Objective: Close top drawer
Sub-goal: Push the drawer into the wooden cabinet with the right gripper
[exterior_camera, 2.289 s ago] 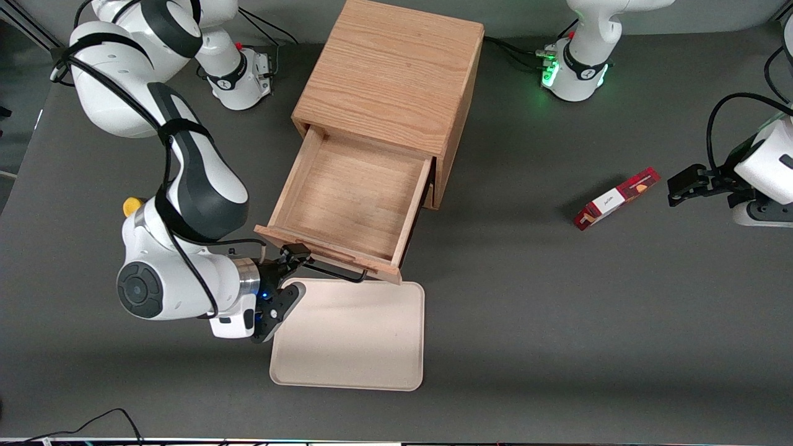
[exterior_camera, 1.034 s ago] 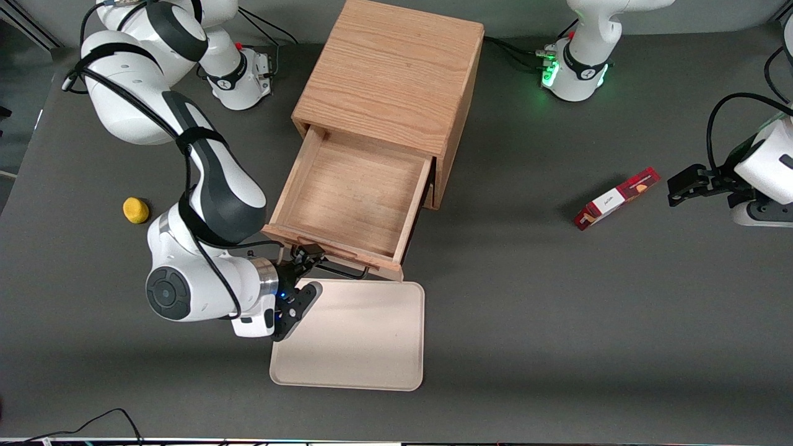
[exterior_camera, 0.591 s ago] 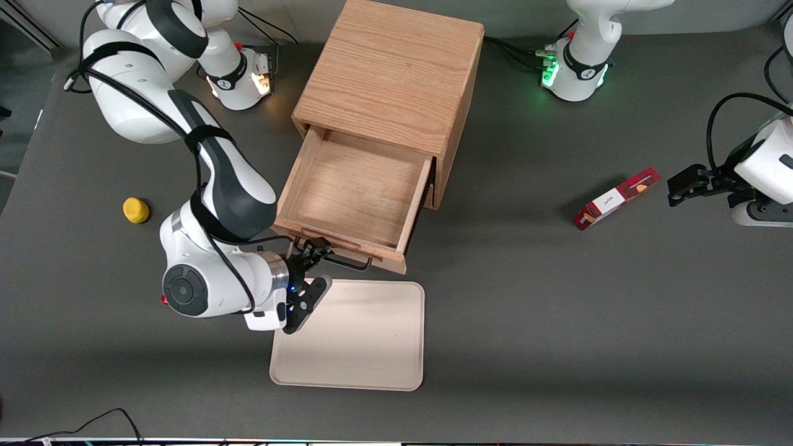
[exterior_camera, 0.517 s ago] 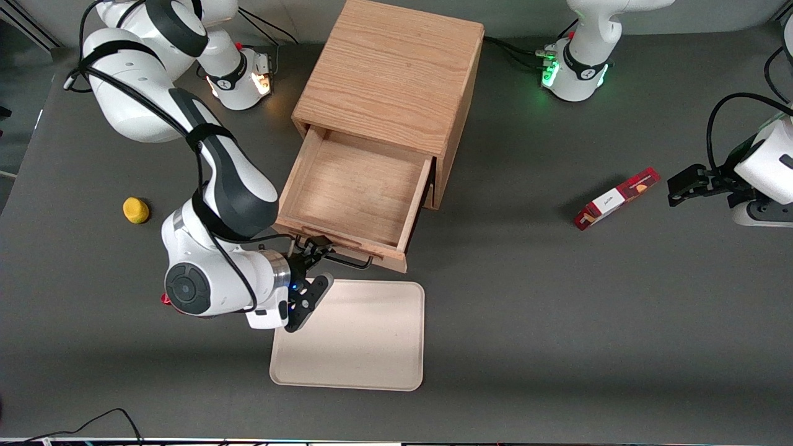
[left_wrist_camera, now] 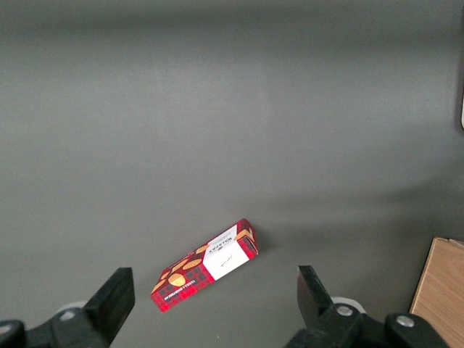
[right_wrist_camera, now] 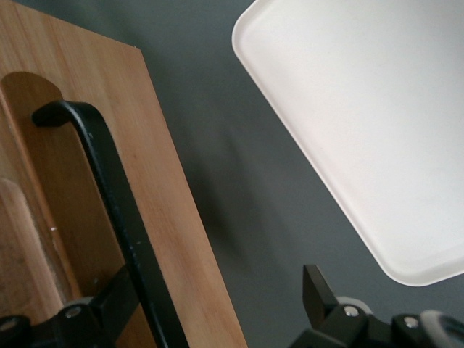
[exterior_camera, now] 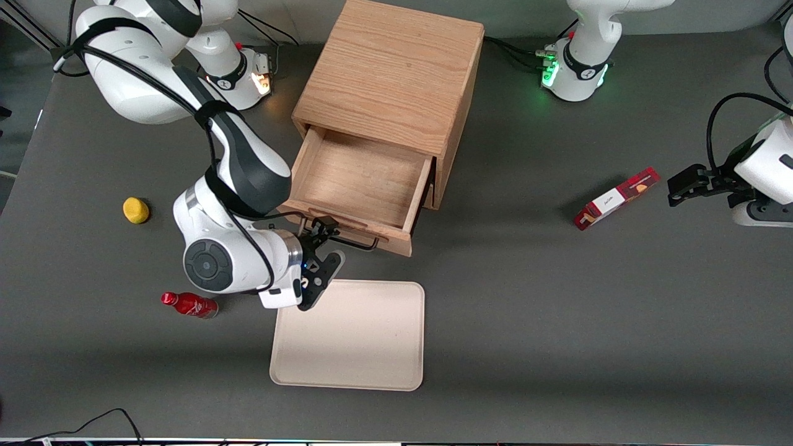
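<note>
Front view: drawer (exterior_camera: 362, 186) left of centre, half out of the cabinet (exterior_camera: 390, 74); hand (exterior_camera: 321, 248) open, one finger against the handle (exterior_camera: 347, 238); push squarely along the runners; tray (exterior_camera: 350, 334) just below. Right wrist view: handle (right_wrist_camera: 109, 196) beside one finger; bare table (right_wrist_camera: 239, 203) between drawer front and tray.

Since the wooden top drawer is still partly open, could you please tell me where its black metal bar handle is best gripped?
Grip the straight middle run of the black metal bar handle, coming from in front of the wooden top drawer. The bar stands off the front panel, leaving room for a finger. The open gripper has one finger against the bar near its end toward the working arm.
</note>
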Available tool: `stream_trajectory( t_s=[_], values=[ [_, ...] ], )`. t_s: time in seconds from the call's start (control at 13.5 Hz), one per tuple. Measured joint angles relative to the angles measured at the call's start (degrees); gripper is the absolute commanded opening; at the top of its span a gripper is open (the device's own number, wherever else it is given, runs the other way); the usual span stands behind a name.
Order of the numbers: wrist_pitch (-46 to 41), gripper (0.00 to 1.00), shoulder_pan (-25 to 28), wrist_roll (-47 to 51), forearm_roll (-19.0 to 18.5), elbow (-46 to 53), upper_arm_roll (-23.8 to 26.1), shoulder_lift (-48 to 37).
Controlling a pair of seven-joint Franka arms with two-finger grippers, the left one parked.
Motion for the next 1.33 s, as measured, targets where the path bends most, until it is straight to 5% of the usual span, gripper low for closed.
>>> stream_trajectory(
  t_s=[1.33],
  values=[
    [4.11,1.00,-0.01,0.38,7.24,-18.85,0.25,-11.07]
  ],
)
